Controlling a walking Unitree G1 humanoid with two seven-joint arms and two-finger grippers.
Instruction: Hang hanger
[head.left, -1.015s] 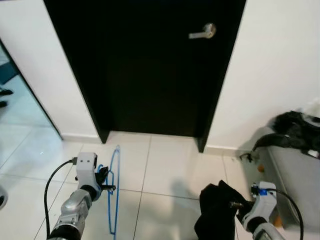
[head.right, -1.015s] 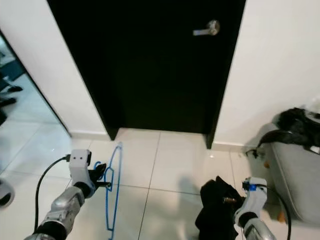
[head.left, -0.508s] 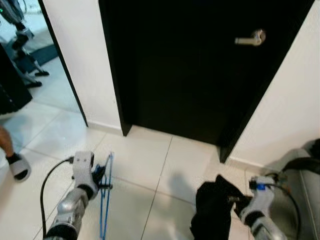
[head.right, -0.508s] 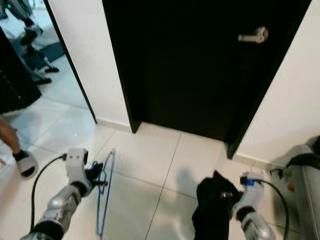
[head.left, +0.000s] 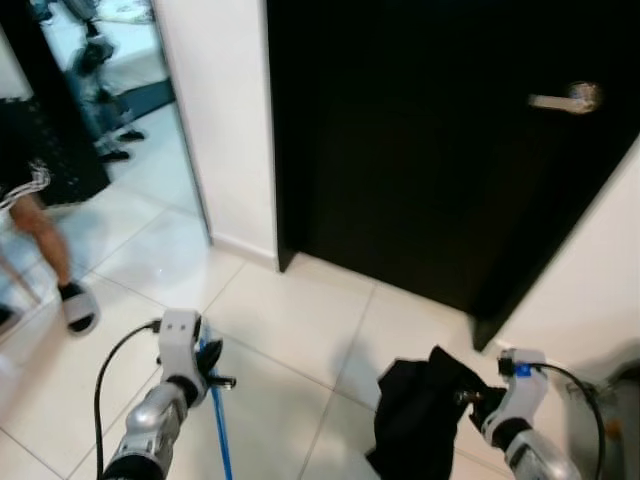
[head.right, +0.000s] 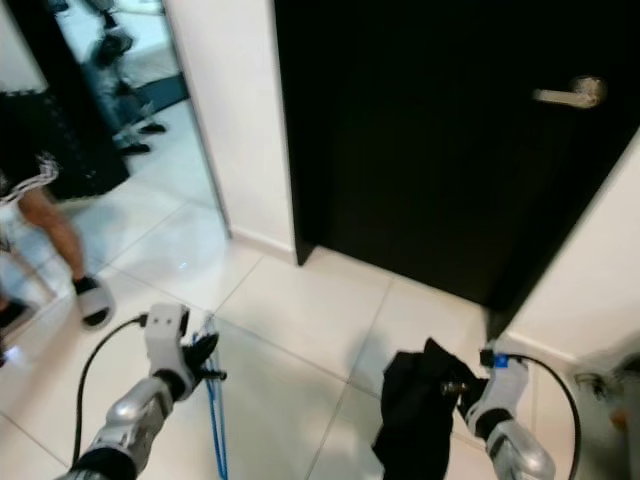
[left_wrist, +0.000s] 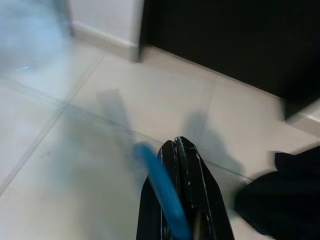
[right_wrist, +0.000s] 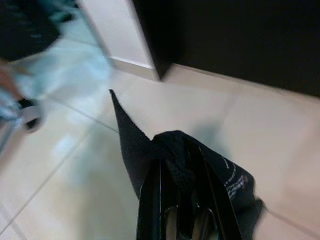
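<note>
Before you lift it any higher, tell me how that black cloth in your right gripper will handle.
The black cloth is probably floppy: it droops in folds from the right gripper. It likely weighs little, since a pinch at one bunched spot holds it. It may swing as the robot walks.

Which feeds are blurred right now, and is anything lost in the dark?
Left wrist view: hanger smeared by motion, tiles soft. Right wrist view: left side streaked, black cloth sharp. Eye views: mild blur on the person's leg; black door shows no detail except its handle.
</note>
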